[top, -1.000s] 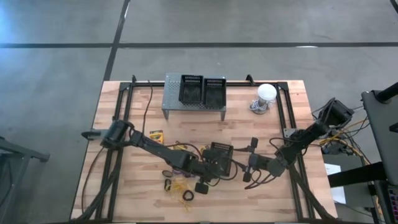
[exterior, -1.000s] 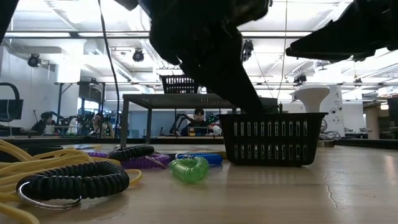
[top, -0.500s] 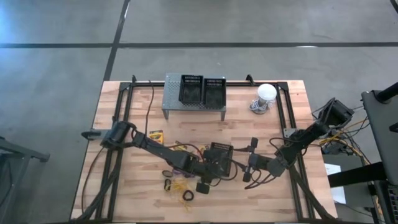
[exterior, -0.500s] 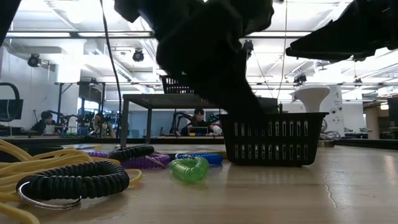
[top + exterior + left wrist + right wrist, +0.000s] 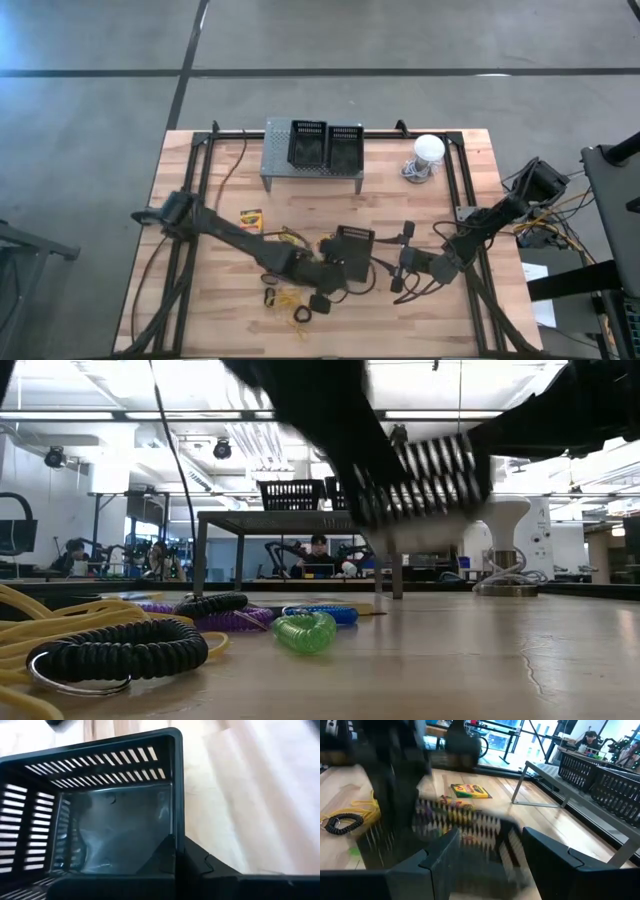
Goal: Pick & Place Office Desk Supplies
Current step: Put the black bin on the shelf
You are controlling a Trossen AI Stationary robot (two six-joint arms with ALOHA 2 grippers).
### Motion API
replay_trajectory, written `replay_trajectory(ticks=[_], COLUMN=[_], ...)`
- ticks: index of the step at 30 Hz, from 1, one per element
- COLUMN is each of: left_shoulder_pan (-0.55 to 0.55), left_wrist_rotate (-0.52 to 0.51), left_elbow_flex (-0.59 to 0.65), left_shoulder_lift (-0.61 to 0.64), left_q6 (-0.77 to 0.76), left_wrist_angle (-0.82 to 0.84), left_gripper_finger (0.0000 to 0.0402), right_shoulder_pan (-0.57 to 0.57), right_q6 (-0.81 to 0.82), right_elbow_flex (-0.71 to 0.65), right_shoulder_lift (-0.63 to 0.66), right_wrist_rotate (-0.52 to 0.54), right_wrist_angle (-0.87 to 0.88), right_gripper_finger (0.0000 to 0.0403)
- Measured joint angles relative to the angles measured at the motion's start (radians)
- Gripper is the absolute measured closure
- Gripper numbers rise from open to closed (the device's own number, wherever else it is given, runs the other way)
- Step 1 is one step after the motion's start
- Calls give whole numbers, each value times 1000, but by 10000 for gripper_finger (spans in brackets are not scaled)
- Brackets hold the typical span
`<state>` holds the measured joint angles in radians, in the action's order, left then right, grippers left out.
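Note:
My left gripper [image 5: 179, 851] is shut on a black mesh basket [image 5: 352, 244] near the table's middle. In the low view the basket [image 5: 425, 485] hangs tilted above the table. My right gripper [image 5: 403, 259] is open just to the basket's right and touches nothing. Two more black baskets [image 5: 327, 144] stand on the grey stand. One crayon box [image 5: 251, 216] lies flat left of the basket, and the right wrist view shows it too [image 5: 470, 791]. Black [image 5: 115, 650], green [image 5: 305, 632], blue [image 5: 320, 613] and purple [image 5: 225, 620] loops lie on the table among yellow bands [image 5: 45, 622]. My left gripper holds the basket by the rim of one side wall [image 5: 176, 832], one finger inside [image 5: 167, 854] and one outside [image 5: 200, 865]. The fingers come slanting from the table's left side. The basket is lifted clear of the table and tilted.
The grey perforated stand [image 5: 274, 158] is at the far edge, with the white dome [image 5: 429, 150] to its right. Loops and yellow bands [image 5: 288, 298] lie by the near edge, under the left arm. Bare wood shows at the far left and near right.
My left gripper has risen and carried the basket with it. The basket stood flat on the table a second ago; now it is clear of the table and tipped. The right arm has kept still.

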<state>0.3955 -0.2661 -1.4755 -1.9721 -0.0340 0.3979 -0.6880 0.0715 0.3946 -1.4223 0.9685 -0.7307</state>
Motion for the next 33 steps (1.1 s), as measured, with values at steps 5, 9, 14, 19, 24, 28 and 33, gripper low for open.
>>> replay_trajectory(ticks=[5, 9, 14, 19, 24, 28, 33], left_shoulder_pan=[64, 80, 9, -230, -537, -729, -812], left_wrist_rotate=[-110, -163, -197, -228, -205, -66, 24], left_elbow_flex=[-13, -12, 10, 82, 183, 259, 345], left_shoulder_lift=[199, 359, 534, 660, 712, 713, 713], left_q6=[-124, -321, -402, -196, 134, 330, 558], left_wrist_angle=[267, 586, 896, 916, 825, 701, 571], left_gripper_finger=[398, 398, 399, 400, 395, 394, 393], right_shoulder_pan=[0, -1, -1, 1, 1, 1, 0], right_q6=[7, 8, 8, 8, 8, 7, 12], right_elbow_flex=[0, 0, 0, 5, 5, 5, 5], right_shoulder_lift=[0, 0, 0, 0, 0, 0, 0], right_wrist_rotate=[0, 0, 0, 0, 0, 0, 0], right_wrist_angle=[11, 16, 16, 15, 16, 18, 19], right_gripper_finger=[188, 188, 188, 188, 188, 188, 188])
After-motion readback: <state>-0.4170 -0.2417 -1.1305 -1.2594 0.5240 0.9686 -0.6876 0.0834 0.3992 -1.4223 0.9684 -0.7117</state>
